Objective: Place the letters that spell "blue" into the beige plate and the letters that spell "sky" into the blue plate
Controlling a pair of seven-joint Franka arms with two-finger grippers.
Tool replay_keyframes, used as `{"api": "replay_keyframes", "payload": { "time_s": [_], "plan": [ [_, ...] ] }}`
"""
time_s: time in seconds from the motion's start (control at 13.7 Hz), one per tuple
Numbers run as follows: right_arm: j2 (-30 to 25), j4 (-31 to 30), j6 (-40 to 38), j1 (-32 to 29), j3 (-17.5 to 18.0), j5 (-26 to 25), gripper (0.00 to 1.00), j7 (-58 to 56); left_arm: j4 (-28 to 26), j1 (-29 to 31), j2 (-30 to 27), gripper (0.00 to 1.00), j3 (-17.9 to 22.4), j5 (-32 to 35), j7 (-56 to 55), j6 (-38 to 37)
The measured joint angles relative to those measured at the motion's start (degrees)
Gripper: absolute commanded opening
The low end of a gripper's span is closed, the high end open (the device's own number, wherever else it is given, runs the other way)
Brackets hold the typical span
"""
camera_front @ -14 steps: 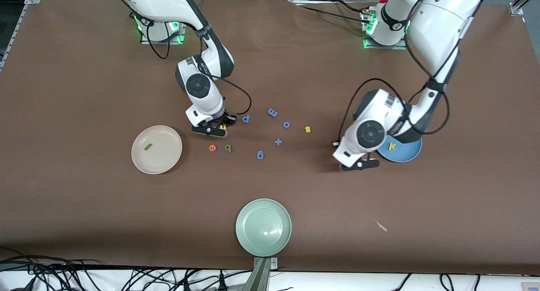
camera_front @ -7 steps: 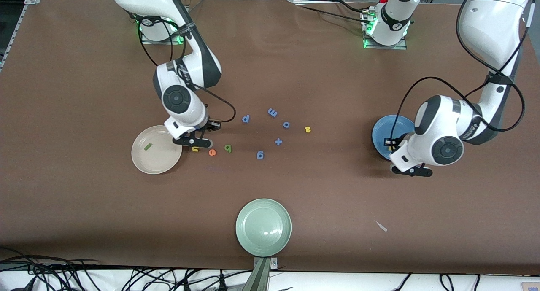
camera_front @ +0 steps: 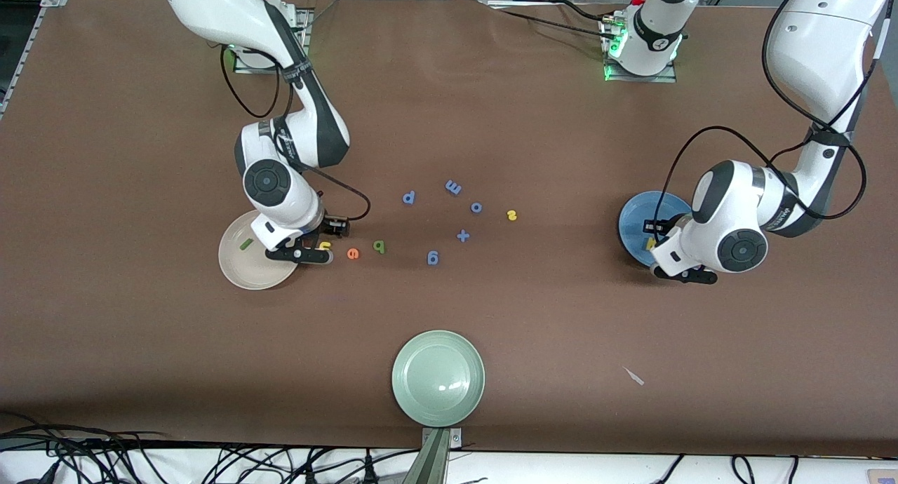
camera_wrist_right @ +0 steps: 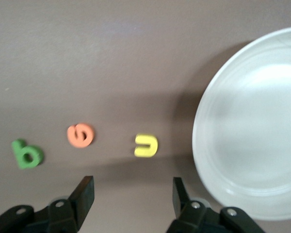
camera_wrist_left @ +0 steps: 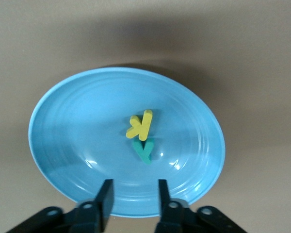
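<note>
Your right gripper (camera_wrist_right: 131, 196) hangs with its fingers spread and nothing between them, low over the table (camera_front: 491, 119) at the rim of the beige plate (camera_front: 242, 270). The yellow "u" (camera_wrist_right: 146, 145) lies on the table just ahead of those fingertips, beside the plate but not in it. Past it, in a row leading away from the gripper and the plate, you have the orange "e" (camera_wrist_right: 80, 135) and then the dark green "b" (camera_wrist_right: 26, 154), all apart from one another. The olive "l" (camera_front: 246, 244) already lies inside the beige plate, close by the gripper's wrist.

Your left gripper (camera_wrist_left: 132, 199) stands over the edge of the blue plate (camera_wrist_left: 63, 145), fingers parted and empty. In the plate, just ahead of the fingertips, the yellow "k" (camera_wrist_left: 140, 124) and the teal "y" (camera_wrist_left: 143, 149) lie touching each other near the middle. The yellow "s" (camera_front: 512, 215) sits on the table between the two grippers, nearer to the left one, among the blue letters (camera_front: 453, 186).

A pale green plate (camera_front: 438, 377) rests well apart from both grippers, close to the front camera.
</note>
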Motion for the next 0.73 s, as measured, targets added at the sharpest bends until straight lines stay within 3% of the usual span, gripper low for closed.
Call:
{"api": "replay_keyframes", "payload": {
  "time_s": [0.15, 0.37, 0.73],
  "plan": [
    [1.01, 0.0, 1.78, -0.28, 0.0, 0.0, 0.71, -0.3, 0.54, -0.04, -0.29, 1.0, -1.33, 0.0, -0.27, 0.21],
    [2.52, 0.01, 4.91, -0.34, 0.01, 0.0, 0.68, -0.43, 1.57, -1.42, -0.72, 1.0, -7.4, 0.0, -8.16, 0.27],
    [4.32, -0.01, 7.46, -1.23, 0.0, 0.01, 0.58, -1.09, 1.71, -13.64, -0.48, 1.0, -8.84, 0.0, -24.73, 6.51]
  ]
}}
